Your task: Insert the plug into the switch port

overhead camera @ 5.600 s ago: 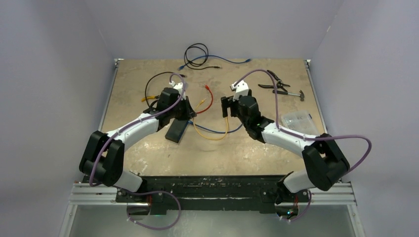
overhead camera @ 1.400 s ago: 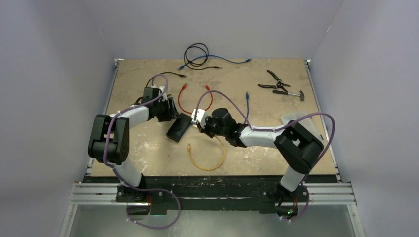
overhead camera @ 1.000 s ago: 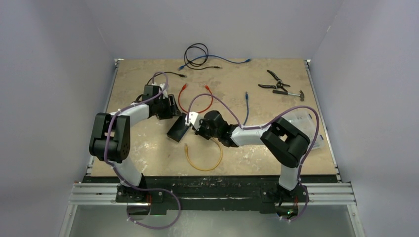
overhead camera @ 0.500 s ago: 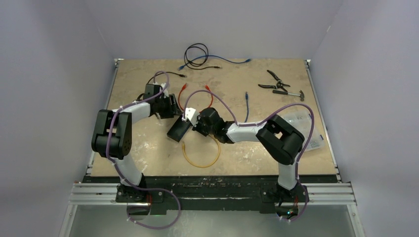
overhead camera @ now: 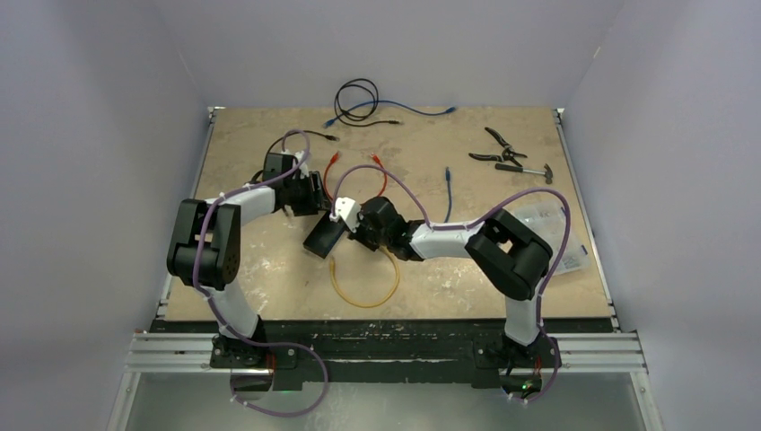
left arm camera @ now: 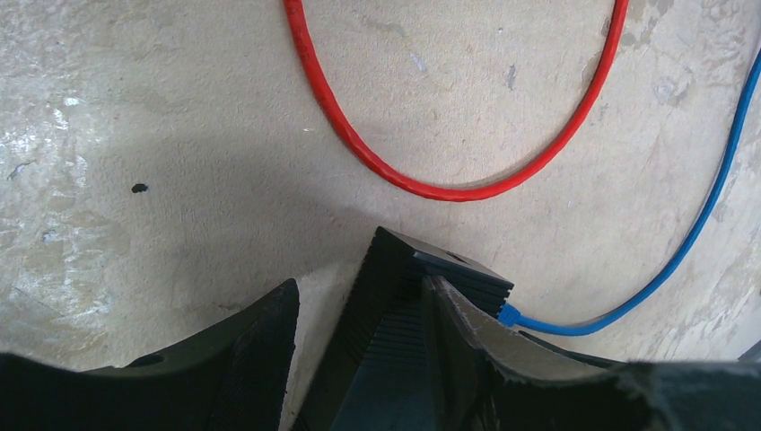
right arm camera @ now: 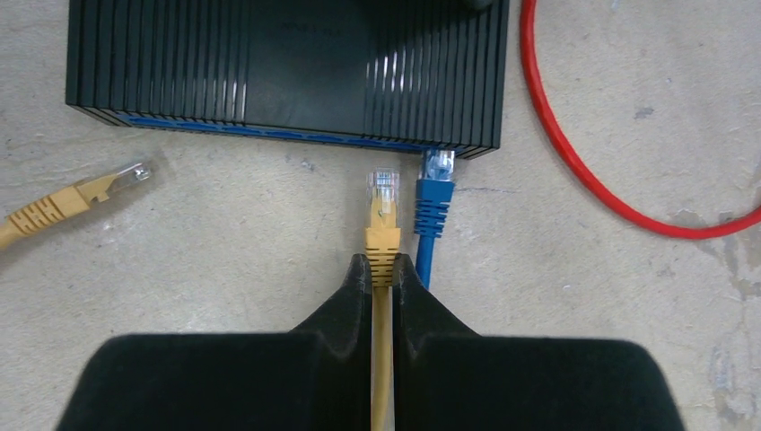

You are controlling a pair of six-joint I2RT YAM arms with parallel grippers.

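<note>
The switch (right arm camera: 287, 72) is a flat black ribbed box with a blue port edge facing my right gripper (right arm camera: 383, 260). That gripper is shut on the yellow cable just behind its plug (right arm camera: 381, 190), whose tip stops a little short of the port edge. A blue plug (right arm camera: 437, 175) sits in the port just to its right. In the top view the switch (overhead camera: 321, 238) lies left of centre, my right gripper (overhead camera: 353, 228) at its right side. My left gripper (left arm camera: 359, 285) is partway open at the switch's (left arm camera: 395, 359) far end, the right finger (left arm camera: 467, 332) flat against it.
The yellow cable (overhead camera: 363, 287) loops toward the near edge, its other plug (right arm camera: 117, 178) lying loose left of the held one. A red cable (overhead camera: 381, 175) and a blue cable (overhead camera: 447, 184) lie behind the switch. Pliers (overhead camera: 498, 148), a plastic bag (overhead camera: 547, 224) and coiled cables (overhead camera: 357, 94) sit farther off.
My right gripper has carried the yellow plug leftward up to the switch's port edge, dragging the yellow loop along. The left gripper has come down and opened partway, and the switch has stayed put.
</note>
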